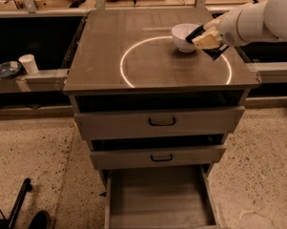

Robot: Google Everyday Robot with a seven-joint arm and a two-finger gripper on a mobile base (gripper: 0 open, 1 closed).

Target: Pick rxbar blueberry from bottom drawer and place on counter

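My gripper (201, 37) hangs over the right rear of the counter (152, 73), just right of a white bowl (182, 35) and above the bright circle's edge. It is shut on a small dark flat piece, the rxbar blueberry (195, 32), which sticks out of its left tip beside the bowl. Most of the bar is hidden by the tan fingers. The bottom drawer (158, 199) is pulled open below, and its board floor is bare.
Two wider drawers with black handles (162, 122) are slightly open above the bottom one. A paper cup (28, 63) and a plate (6, 69) sit on the bench at the left. A black leg (19, 205) stands on the floor at the lower left.
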